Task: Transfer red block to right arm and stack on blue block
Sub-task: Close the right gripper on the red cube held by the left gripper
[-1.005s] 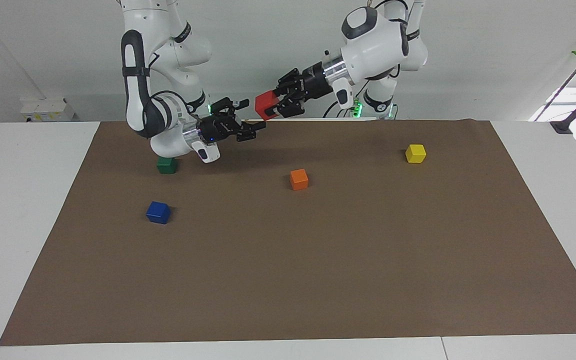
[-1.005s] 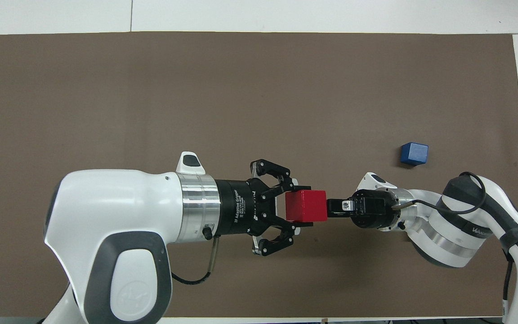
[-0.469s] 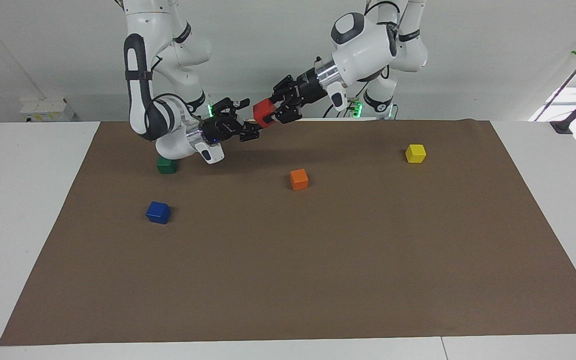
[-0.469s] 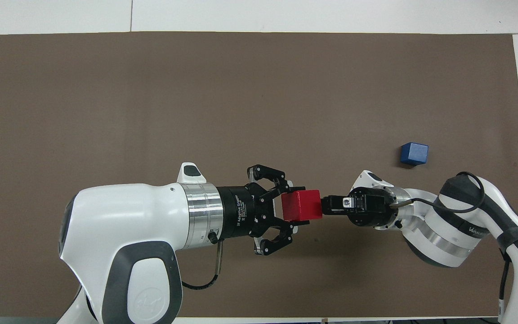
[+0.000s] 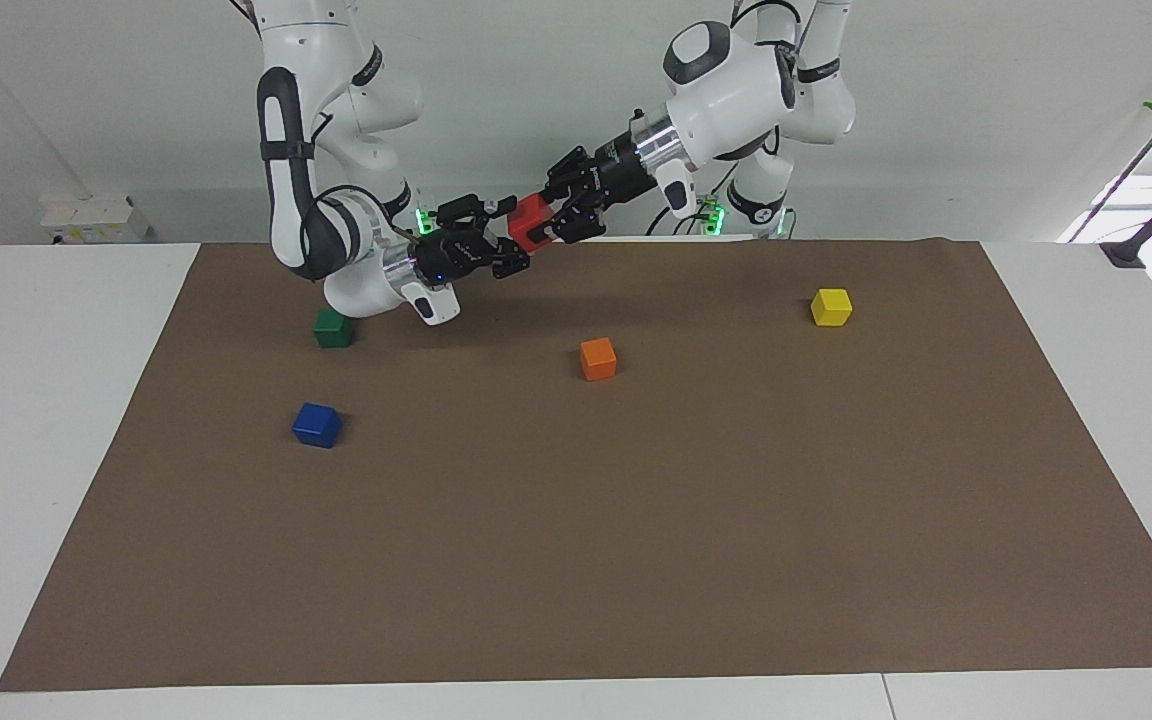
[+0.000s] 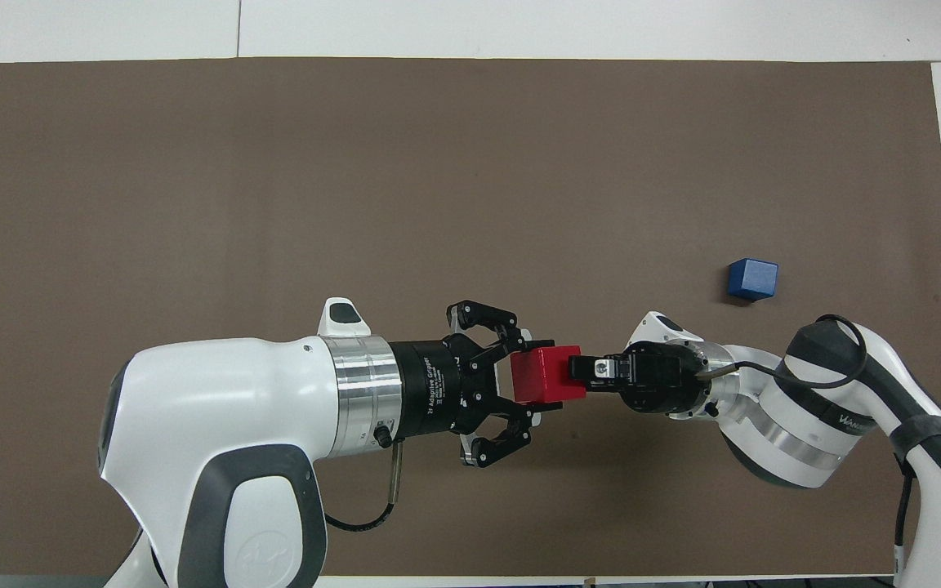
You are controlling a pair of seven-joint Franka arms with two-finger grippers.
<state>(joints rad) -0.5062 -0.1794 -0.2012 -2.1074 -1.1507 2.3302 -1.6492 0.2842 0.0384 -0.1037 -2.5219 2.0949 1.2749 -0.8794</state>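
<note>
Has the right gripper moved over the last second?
Yes. The right gripper has come up and toward the left arm's end, away from the green block, and now reaches the red block in the left gripper.

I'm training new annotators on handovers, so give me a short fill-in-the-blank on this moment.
1. The left gripper is shut on the ____ block, up in the air.
2. The right gripper has its fingers around that same block, so the moment is a ____.
3. The blue block lies on the brown mat with ____ stacked on it.
4. The cube beside the right arm's elbow is dark ____.

Missing words: red; handover; nothing; green
</note>
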